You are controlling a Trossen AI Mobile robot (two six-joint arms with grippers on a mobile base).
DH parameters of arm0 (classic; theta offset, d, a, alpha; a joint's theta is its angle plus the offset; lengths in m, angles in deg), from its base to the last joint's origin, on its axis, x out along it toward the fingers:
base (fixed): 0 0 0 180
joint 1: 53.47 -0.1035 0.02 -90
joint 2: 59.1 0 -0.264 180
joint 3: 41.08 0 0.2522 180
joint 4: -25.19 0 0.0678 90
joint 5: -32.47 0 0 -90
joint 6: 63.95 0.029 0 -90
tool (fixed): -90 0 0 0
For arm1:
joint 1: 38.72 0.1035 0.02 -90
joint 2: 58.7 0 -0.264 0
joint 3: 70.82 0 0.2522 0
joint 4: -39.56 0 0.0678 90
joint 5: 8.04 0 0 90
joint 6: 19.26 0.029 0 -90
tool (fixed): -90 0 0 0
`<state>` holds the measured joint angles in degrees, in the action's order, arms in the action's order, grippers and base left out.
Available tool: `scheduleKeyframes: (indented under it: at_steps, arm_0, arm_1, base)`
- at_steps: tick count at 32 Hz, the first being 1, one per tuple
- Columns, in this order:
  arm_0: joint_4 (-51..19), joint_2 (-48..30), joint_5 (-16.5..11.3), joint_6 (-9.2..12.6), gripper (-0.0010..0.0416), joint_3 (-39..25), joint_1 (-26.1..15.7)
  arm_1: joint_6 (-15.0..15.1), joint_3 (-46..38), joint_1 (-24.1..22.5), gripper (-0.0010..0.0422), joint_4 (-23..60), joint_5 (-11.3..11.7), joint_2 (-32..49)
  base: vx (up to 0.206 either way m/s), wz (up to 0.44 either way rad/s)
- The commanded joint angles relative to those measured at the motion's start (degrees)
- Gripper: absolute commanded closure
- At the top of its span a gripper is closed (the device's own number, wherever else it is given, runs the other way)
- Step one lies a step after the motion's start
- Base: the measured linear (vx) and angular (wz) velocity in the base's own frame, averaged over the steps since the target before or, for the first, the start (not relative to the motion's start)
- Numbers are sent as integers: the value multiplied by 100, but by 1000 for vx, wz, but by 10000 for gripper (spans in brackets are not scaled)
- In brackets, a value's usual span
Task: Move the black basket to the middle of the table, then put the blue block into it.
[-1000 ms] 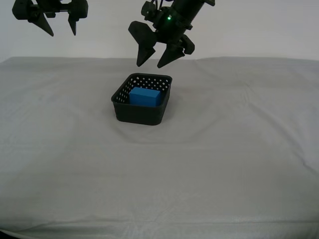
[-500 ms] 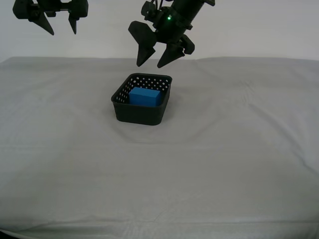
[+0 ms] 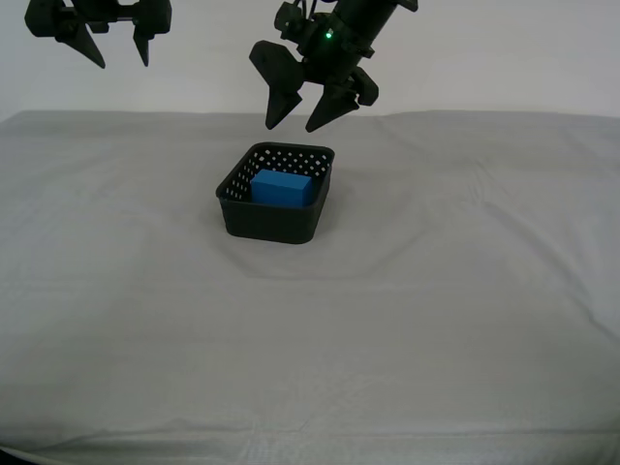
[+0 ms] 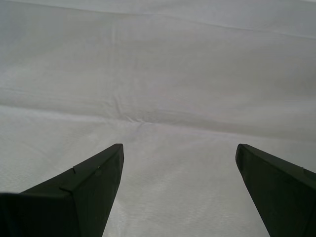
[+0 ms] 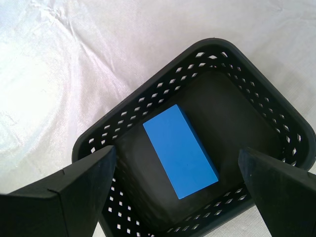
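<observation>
Blue block (image 3: pixel 283 188) lies inside the black basket (image 3: pixel 274 194) mid-bench (image 3: pixel 465 291). My first tool (image 3: pixel 308 108) hangs above it, spread wide, empty; my second tool (image 3: pixel 118 48), far left, likewise spread, empty.

No readable text, labels, brands or numbers anywhere. Black basket (image 3: pixel 273 194), blue block (image 3: pixel 282 188), table (image 3: pixel 465 310): plain, though distant surfaces may hide fine print.

One black basket (image 3: pixel 275 194), one blue block (image 3: pixel 282 188), two grippers.
</observation>
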<state>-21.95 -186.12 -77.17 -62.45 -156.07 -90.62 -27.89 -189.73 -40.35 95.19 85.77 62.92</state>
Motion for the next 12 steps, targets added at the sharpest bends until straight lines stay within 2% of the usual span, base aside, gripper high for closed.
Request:
scheduleKeyframes:
  at_steps: [1,12]
  arm_0:
    - [4,0,-2,-7,58,-7,-2]
    - [4,0,-2,-7,57,-7,-2]
  arm_1:
    - [11,0,-2,98,0,4,-4]
    - [11,0,0,99,0,4,-4]
  base:
    - [0,0]
    - [0,0]
